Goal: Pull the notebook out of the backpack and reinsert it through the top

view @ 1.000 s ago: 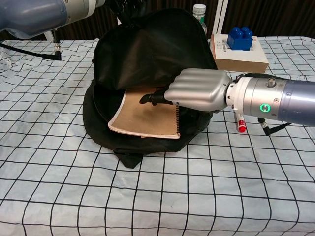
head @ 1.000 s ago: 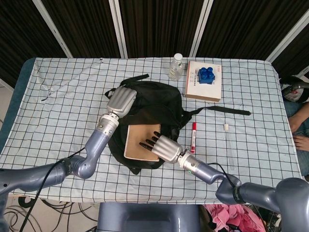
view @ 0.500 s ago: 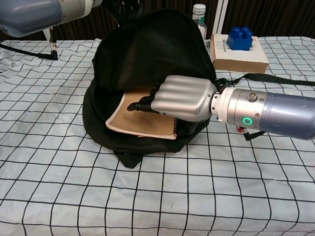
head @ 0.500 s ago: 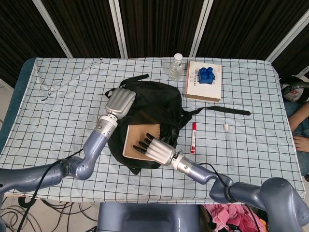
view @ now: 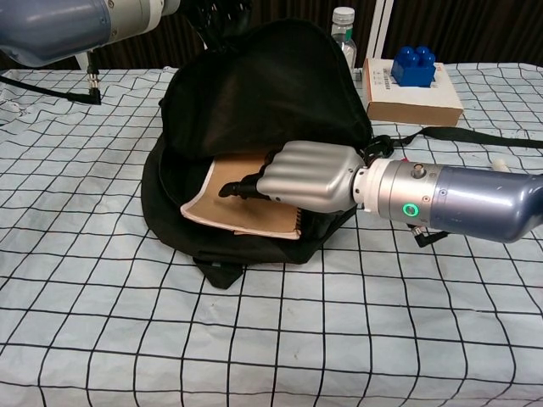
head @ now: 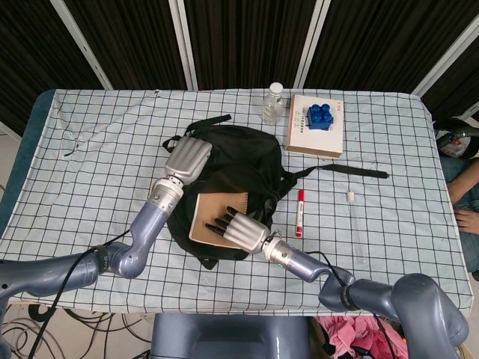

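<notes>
Brown card cover under my right hand is what I work on now: my fingers lie flat and spread on the notebook, pressing on it rather than closed round it, so the pull depends on friction alone. I judge the best way is to keep the press even and drag straight toward the near edge of the tabletop, low and slow, so the cover does not slip from under my fingertips or buckle. My left hand rests on the far left of the backpack, fingers together, seemingly holding the black flap up and open; whether it truly grips the fabric I cannot tell. It should stay firm, or the bag will slide along with the book. The notebook lies flat in the bag's mouth, partly out, its spiral binding on the right and pale page edges showing at its near side.
</notes>
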`<state>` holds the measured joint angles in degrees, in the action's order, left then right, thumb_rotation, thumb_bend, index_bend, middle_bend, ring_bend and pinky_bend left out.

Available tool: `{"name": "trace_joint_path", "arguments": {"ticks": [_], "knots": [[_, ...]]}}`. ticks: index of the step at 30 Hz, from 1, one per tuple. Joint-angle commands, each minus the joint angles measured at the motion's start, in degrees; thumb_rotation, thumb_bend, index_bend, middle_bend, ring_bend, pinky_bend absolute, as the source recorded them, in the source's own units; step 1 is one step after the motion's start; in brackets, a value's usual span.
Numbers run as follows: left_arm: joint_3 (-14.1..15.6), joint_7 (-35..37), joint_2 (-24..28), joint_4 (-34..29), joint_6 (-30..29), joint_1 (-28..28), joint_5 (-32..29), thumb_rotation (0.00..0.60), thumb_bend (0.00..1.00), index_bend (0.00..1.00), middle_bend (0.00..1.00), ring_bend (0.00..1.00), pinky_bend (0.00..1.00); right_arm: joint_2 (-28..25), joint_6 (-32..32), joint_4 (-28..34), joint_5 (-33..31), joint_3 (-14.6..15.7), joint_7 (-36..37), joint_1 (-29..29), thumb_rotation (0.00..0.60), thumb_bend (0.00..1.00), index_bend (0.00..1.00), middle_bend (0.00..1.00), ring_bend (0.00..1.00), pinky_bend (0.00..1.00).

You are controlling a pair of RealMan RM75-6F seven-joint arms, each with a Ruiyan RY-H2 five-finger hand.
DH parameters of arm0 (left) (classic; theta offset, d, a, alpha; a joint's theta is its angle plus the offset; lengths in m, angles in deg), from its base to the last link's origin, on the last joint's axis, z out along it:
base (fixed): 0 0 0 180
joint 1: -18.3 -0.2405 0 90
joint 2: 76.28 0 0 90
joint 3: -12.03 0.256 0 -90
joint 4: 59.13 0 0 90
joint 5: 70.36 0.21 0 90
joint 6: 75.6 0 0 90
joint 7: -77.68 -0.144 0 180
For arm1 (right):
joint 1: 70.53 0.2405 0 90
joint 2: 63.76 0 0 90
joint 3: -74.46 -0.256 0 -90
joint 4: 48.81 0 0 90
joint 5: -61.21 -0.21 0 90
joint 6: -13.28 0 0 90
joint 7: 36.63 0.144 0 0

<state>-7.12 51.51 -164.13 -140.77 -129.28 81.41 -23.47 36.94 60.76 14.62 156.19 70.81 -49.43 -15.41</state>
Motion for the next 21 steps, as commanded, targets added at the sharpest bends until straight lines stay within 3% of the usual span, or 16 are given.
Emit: {"name": "trace_joint_path", "arguments": {"ticks": [1, 12, 21], "knots": [[0.09, -0.05, 0.02, 0.0, 0.0, 0.04, -0.05, 0.6, 0.47, 0.68, 0.68, 0.51, 0.41, 0.41, -1.44, -0.11, -2.26, -0.13, 3.56, -0.03, 0.6, 0.17, 0.14, 0.27, 0.33, 0.2], [0.28, -0.38, 0.43, -0.2, -0.08, 0.25, -0.11, 0.6, 0.47, 0.68, 0.68, 0.51, 0.41, 3.18, 3.32, -3.74, -1.65, 0.21, 5.1, -1.14, 0.6, 0.29, 0.34, 0.36, 0.42, 0.25], [0.34, -0.68, 0.86, -0.75, -0.63, 0.29, -0.08, 0.6, 0.47, 0.68, 0.68, 0.51, 0.41, 7.14, 8.03, -8.23, -2.29, -0.19, 10.49, -2.97, 0.6, 0.37, 0.5, 0.48, 0.53, 0.42]]}}
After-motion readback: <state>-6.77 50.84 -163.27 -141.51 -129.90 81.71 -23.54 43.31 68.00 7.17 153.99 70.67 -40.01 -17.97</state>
